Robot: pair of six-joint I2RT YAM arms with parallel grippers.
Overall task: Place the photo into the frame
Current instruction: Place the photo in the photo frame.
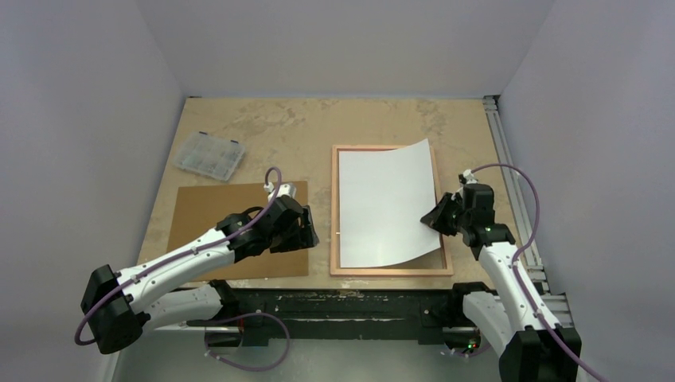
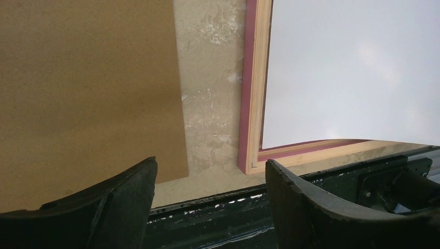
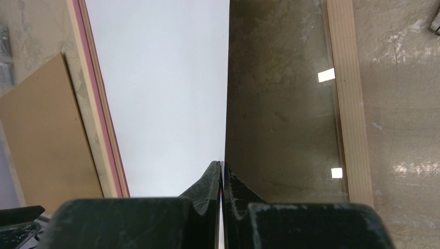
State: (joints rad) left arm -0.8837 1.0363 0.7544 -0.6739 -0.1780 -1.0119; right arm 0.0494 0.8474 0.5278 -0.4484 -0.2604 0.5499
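Top external, brown board (image 1: 215, 208) beside frame (image 1: 390, 271), parts box (image 1: 209, 155) beyond

Tan tabletop (image 1: 382, 119), brown board (image 1: 215, 219) beside the left gripper (image 1: 306, 231), clear box (image 1: 209, 156) beyond that gripper, pinkish frame (image 1: 390, 271) between it and the right gripper (image 1: 432, 219).

Top camera looks down; both close wrist cameras share the frame (image 2: 254, 78).

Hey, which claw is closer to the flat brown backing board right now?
Left. The left claw hangs open over the right edge of the flat brown backing board; the right claw is over the right side of the thin pinkish wooden frame, shut on the white-backed photo.
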